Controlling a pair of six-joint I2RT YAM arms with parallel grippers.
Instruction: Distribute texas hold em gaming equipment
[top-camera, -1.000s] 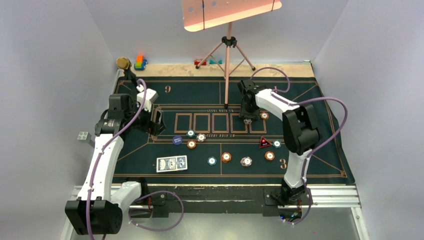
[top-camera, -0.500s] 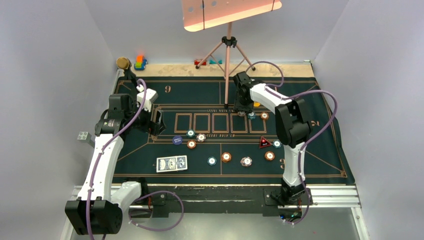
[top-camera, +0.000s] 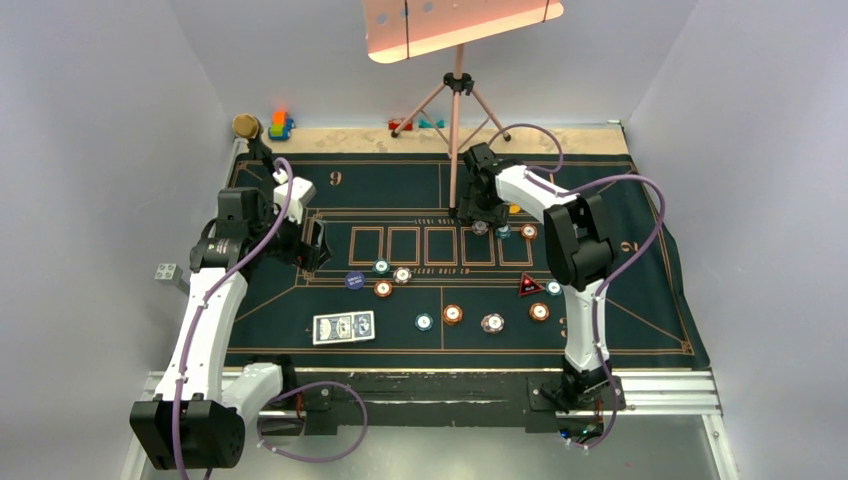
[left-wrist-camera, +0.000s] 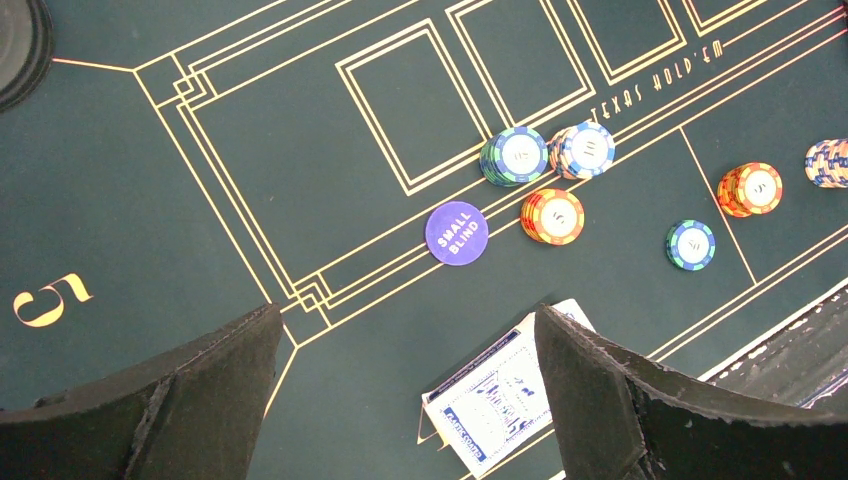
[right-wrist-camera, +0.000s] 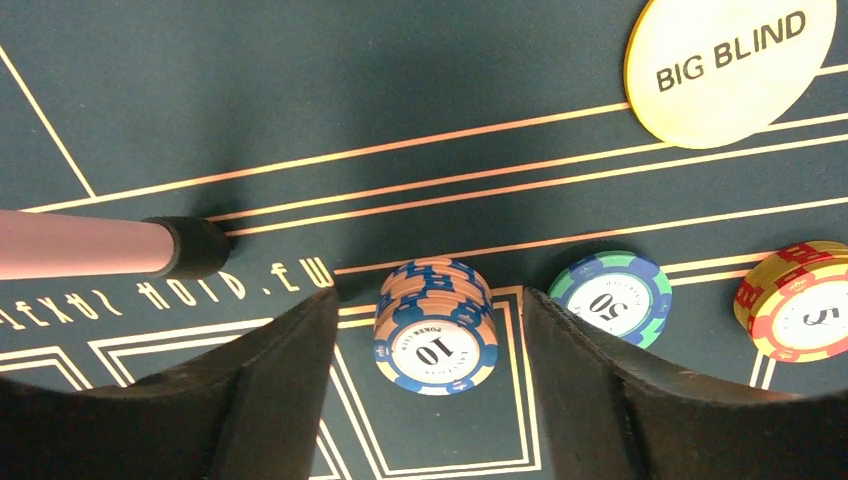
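Chips in a ridged pinkish-white stack (right-wrist-camera: 437, 325) marked 10 sit on the dark felt mat (right-wrist-camera: 300, 80) between the black fingers of the right gripper (right-wrist-camera: 428, 300), which stand parted with a gap on each side, gripping nothing. Only this wrist view shows lettering on the smooth yellow BIG BLIND disc (right-wrist-camera: 730, 65). The left wrist view alone reads the round purple SMALL BLIND disc (left-wrist-camera: 456, 232) and shows blue-backed cards (left-wrist-camera: 495, 400) beneath the left gripper (left-wrist-camera: 408, 315), wide open and empty. Overhead, a red-black triangular marker (top-camera: 531, 285) appears.
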